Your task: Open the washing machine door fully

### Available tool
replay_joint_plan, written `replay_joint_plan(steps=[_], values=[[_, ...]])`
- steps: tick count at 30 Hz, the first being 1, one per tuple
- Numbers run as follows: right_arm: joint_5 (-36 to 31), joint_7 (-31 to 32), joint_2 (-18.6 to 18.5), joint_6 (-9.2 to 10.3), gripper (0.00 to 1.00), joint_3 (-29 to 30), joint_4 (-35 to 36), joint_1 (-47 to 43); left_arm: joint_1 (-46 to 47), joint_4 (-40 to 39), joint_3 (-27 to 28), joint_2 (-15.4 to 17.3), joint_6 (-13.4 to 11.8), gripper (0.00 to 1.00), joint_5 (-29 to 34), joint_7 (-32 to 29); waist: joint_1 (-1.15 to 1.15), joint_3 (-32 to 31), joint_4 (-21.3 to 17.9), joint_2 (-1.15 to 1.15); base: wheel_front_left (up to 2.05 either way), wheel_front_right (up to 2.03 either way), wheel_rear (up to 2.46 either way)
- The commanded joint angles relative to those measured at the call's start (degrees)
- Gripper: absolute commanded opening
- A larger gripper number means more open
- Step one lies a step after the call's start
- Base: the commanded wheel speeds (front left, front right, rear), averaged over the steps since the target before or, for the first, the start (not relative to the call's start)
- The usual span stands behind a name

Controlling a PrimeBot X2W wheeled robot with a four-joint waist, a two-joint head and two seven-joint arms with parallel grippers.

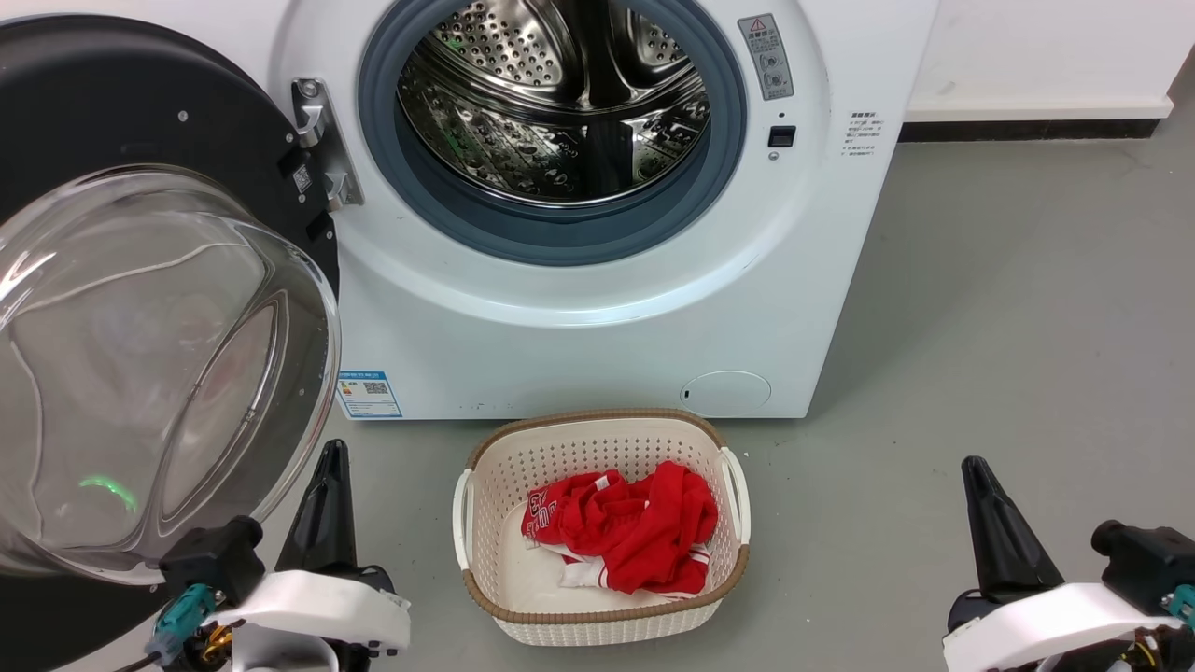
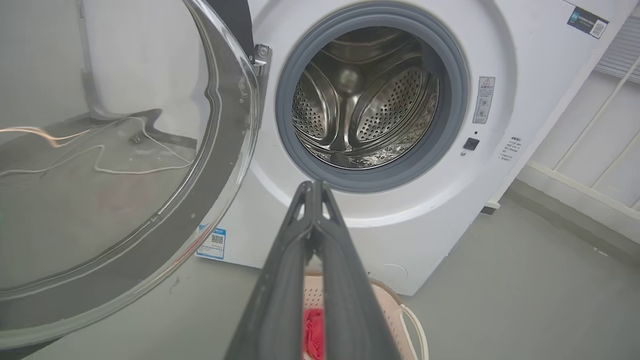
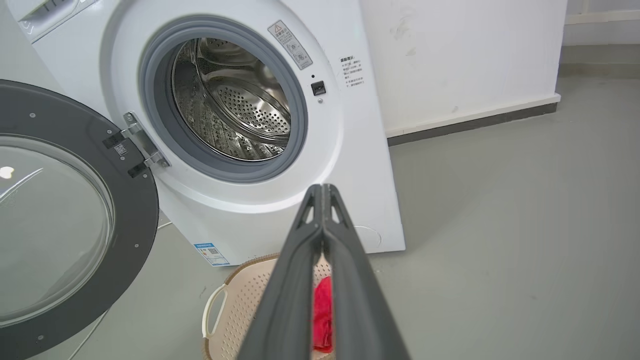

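The white washing machine [image 1: 579,336] stands ahead with its steel drum [image 1: 560,93] exposed inside the grey gasket. Its round black door [image 1: 140,112] hangs swung out to the left on a metal hinge [image 1: 322,140], the bulging glass bowl [image 1: 140,373] facing me. My left gripper [image 1: 331,453] is shut and empty, low beside the glass bowl's right edge, apart from it. My right gripper [image 1: 974,467] is shut and empty at the lower right, over bare floor. The door [image 2: 125,165], washer [image 2: 400,210] and left gripper [image 2: 312,184] show in the left wrist view; door [image 3: 70,210], washer [image 3: 310,190] and right gripper [image 3: 321,187] in the right wrist view.
A cream perforated basket [image 1: 597,625] holding a red and white garment [image 1: 635,532] sits on the grey floor in front of the washer, between my arms. A white wall with a dark skirting [image 1: 1027,126] runs behind at the right. Open floor [image 1: 1008,308] lies right of the washer.
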State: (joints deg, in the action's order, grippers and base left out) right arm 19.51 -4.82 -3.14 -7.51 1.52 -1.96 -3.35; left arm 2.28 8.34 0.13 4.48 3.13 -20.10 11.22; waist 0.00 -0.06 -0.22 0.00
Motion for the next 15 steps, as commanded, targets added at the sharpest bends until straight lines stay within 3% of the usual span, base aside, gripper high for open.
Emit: replay_joint_plan(steps=[1,15], values=[[2.65,0.29,-0.48,0.00,0.00,0.13,0.42,2.03,1.42,-0.67,0.30,-0.06,0.31,0.00,-2.42,-0.40,0.00,0.00,0.01,0.00,0.00,0.00,0.00],[16.91,1.81,-0.94,0.01,0.00,0.32,-1.99,3.58,1.86,0.30,1.32,-0.35,1.11,0.00,-16.00,-3.58,0.00,0.03,0.03,0.00,0.00,0.00,0.00]])
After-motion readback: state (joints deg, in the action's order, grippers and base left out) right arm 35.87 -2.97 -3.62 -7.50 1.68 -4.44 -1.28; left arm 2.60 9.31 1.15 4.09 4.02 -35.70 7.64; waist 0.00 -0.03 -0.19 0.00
